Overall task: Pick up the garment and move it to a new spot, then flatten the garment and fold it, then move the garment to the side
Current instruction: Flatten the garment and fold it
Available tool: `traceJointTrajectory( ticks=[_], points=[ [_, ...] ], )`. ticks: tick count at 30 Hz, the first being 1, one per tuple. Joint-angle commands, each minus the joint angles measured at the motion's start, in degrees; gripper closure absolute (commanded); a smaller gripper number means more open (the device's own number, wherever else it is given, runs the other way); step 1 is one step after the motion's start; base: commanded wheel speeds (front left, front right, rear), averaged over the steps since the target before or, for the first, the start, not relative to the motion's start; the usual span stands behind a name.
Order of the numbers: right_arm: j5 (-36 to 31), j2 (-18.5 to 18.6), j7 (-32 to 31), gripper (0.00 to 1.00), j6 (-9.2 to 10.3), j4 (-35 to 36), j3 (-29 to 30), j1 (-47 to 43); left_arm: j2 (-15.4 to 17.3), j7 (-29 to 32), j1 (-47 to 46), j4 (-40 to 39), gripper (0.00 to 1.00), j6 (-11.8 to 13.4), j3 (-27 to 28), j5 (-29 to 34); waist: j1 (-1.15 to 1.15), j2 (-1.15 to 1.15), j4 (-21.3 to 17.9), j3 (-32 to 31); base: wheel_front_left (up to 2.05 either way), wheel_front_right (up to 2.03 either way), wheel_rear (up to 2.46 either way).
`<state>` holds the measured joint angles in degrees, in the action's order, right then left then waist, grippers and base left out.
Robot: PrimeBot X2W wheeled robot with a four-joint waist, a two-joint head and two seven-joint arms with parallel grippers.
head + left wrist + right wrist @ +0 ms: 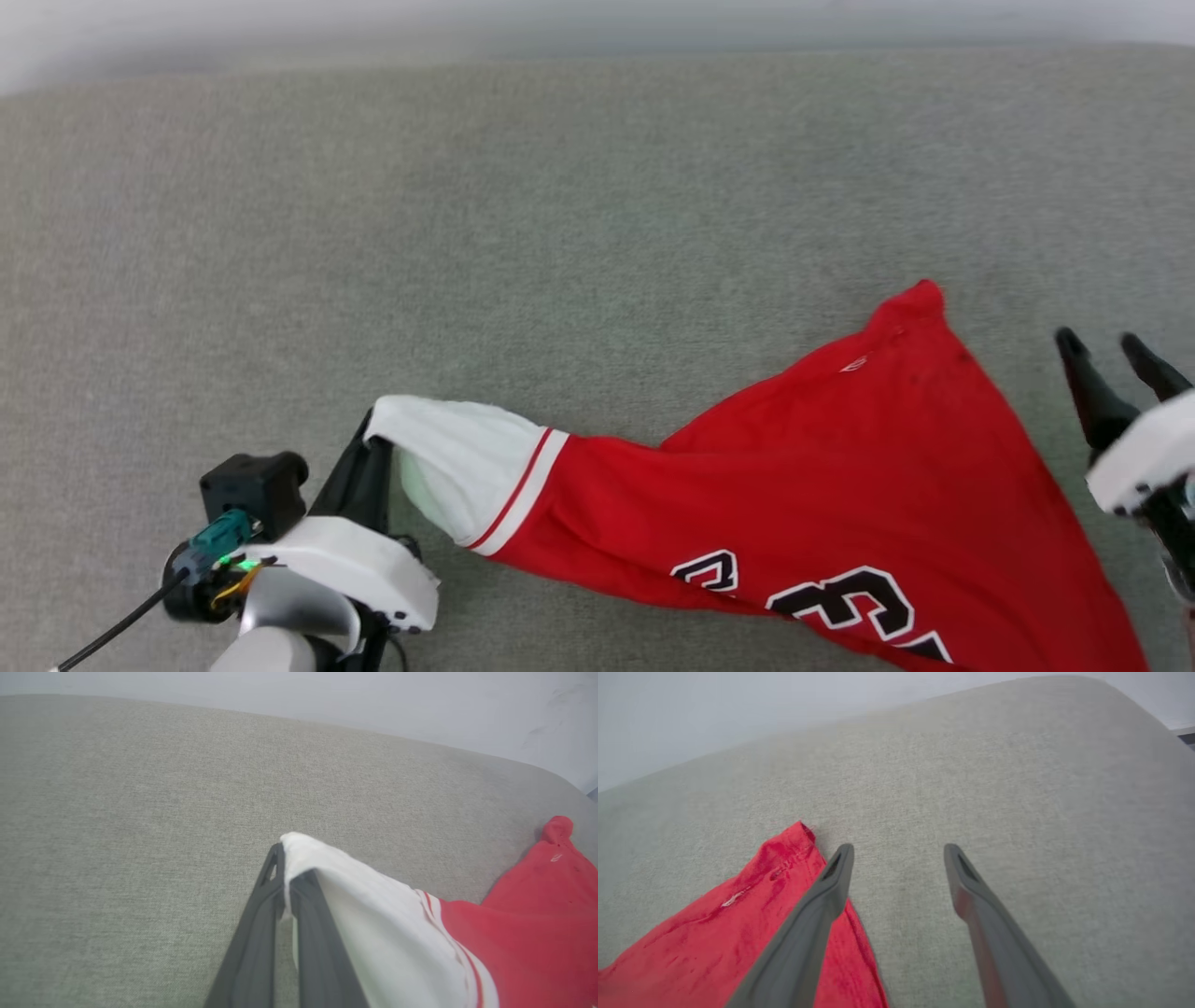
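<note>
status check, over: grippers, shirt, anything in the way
Left gripper shut on white sleeve. Right gripper open, empty, beside red corner. Garment stretched across grey cushion, not flat. Nothing blocking.

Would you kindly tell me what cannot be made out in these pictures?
Head view: black print on the red T-shirt with white sleeves, cut off by the bottom edge.
Head view: fingertips of the left gripper, under the white sleeve.
Right wrist view: part of the shirt's edge, behind the right gripper.
</note>
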<state>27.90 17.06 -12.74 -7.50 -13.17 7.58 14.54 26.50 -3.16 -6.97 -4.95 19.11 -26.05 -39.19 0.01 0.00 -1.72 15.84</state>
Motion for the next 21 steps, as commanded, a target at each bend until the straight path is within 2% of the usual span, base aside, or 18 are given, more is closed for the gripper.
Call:
traceJointTrajectory(
  ticks=[1, 6, 10, 14, 18, 19, 21],
  points=[
    [1.13, 1.26, -1.97, 0.00, 0.02, -0.60, -2.10, 2.18, -0.53, -0.14, -1.40, -0.39, 1.00, -0.42, -0.37, 0.27, -0.01, 0.00, 1.78, 2.17, 0.00, 0.00, 0.00],
    [3.85, 6.81, -15.21, 0.00, 0.02, -1.67, -10.87, 8.90, -1.48, -0.68, -4.26, -0.30, 1.00, -1.58, -1.51, 1.23, -0.01, 0.00, 4.08, 5.52, 0.00, 0.00, 0.00],
    [3.84, 9.09, -25.07, 0.00, 0.02, -1.93, -14.59, 13.09, -2.66, -1.26, -5.69, 0.12, 1.00, -2.34, -2.45, 1.59, -0.01, 0.00, 5.75, 7.34, 0.00, 0.00, 0.00],
    [3.38, 10.05, -29.16, 0.00, 0.02, -2.03, -16.57, 16.25, -3.59, -1.84, -6.91, 0.68, 1.00, -2.96, -3.18, 1.75, -0.01, 0.00, 7.35, 9.28, 0.00, 0.00, 0.00],
    [4.89, 9.31, -33.44, 0.00, 0.01, -5.12, -19.14, 15.92, -4.44, -2.41, -7.78, 1.82, 1.00, -3.44, -3.62, 1.54, -0.01, 0.00, 8.32, 10.12, 0.00, 0.00, 0.00],
    [5.29, 8.86, -34.94, 0.08, 0.00, -6.28, -19.41, 15.42, -4.55, -2.60, -7.82, 2.11, 1.00, -3.63, -3.70, 1.44, -0.01, 0.00, 8.42, 10.14, 0.00, 0.00, 0.00],
    [6.78, 8.02, -38.27, 1.00, -0.07, -7.88, -20.61, 14.26, -4.73, -2.63, -7.86, 2.67, 1.00, -3.86, -3.79, 1.23, -0.01, 0.00, 8.51, 10.02, 0.00, 0.00, 0.00]
  ],
)
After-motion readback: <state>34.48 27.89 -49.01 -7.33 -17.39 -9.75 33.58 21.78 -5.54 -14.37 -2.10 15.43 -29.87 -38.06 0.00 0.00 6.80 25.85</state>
